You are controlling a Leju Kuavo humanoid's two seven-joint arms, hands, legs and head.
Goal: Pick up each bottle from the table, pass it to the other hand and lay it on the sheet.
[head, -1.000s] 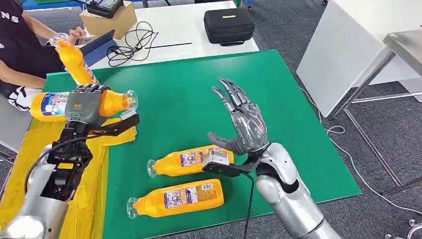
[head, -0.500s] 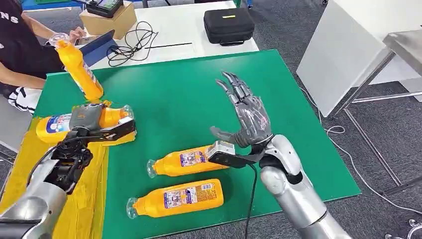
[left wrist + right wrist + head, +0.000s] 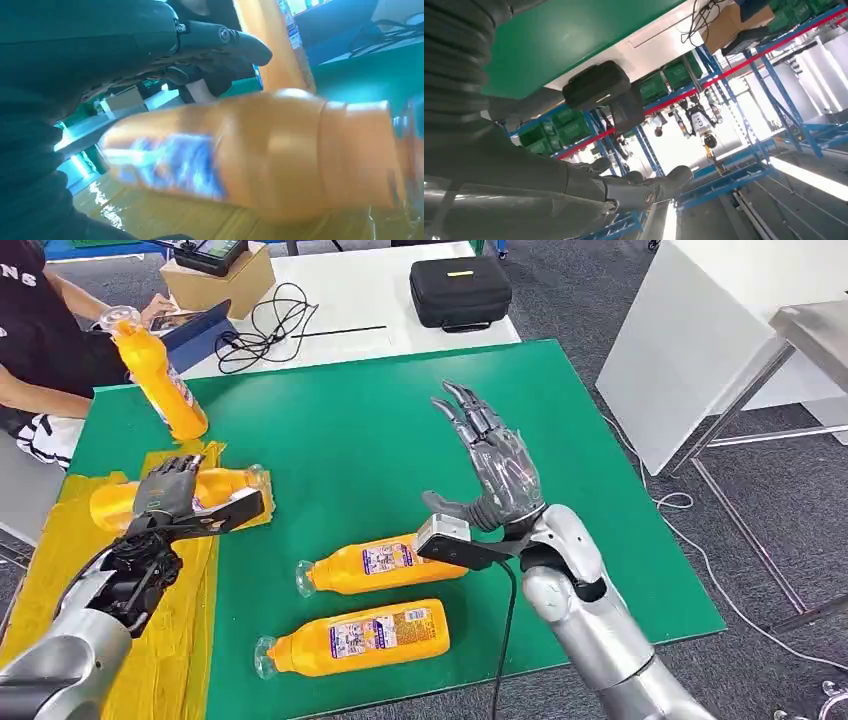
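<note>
My left hand [image 3: 165, 492] rested over an orange bottle [image 3: 205, 490] lying on the yellow sheet [image 3: 60, 540] at the worktop's left; whether it gripped, I cannot tell. My right hand [image 3: 495, 475] hovered spread, holding nothing, above two more bottles [image 3: 375, 565] on the green worktop [image 3: 350, 420].

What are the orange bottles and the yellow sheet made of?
The bottles look like clear, glossy plastic: the caps are see-through, the orange seems to be the drink inside, and each has a printed label. The yellow sheet looks like thin shiny plastic film, since it wrinkles and reflects light.
</note>
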